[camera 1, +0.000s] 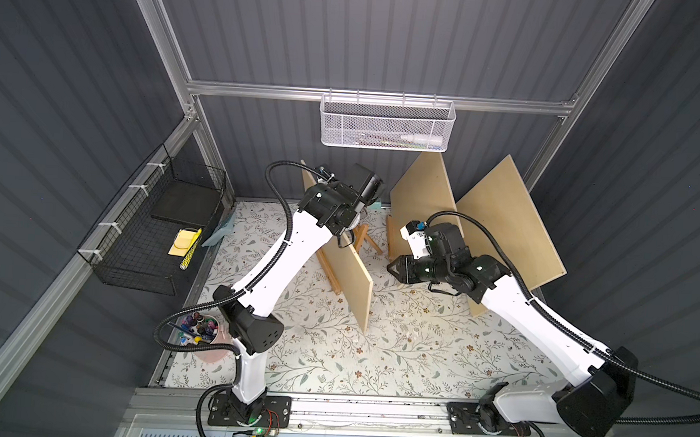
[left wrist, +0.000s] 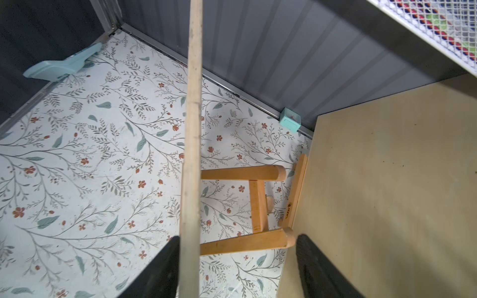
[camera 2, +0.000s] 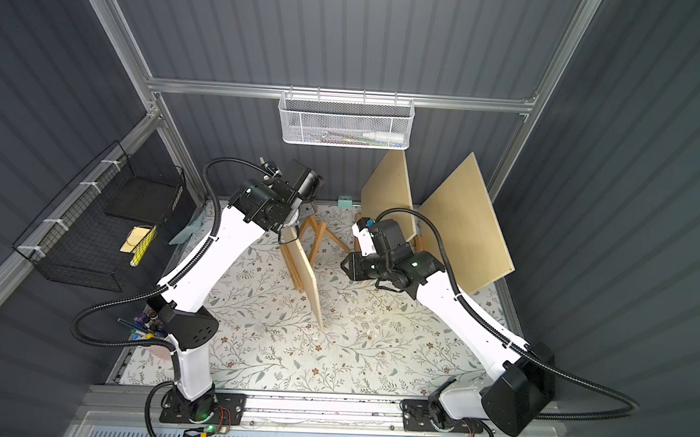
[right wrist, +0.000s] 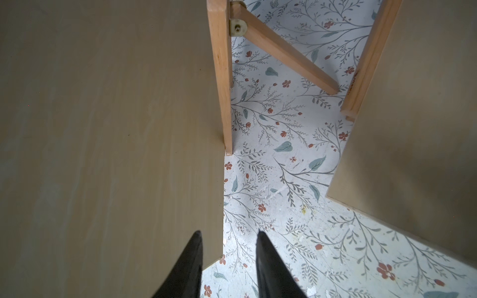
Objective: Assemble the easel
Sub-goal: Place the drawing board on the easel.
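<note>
Floral surface (camera 1: 415,356) in a dark ribbed cell, with a board propped on the easel and both hands close by.

At 9 o'clock a black wire basket (camera 1: 143,232) hangs on the wall. Near 12 o'clock the wooden easel (left wrist: 258,203) stands with its legs splayed, and a thin board (camera 1: 361,278) rests on edge against it, apparently so the frame props it up. The left hand (left wrist: 240,238) is spread astride the board's top edge and pinches nothing; it looks placed to catch a tip. The right hand (right wrist: 228,234), partly spread and empty, points at the board's side edge, probably to steady it. Spare boards (camera 1: 510,225) lean on the wall at 2 o'clock.
</note>
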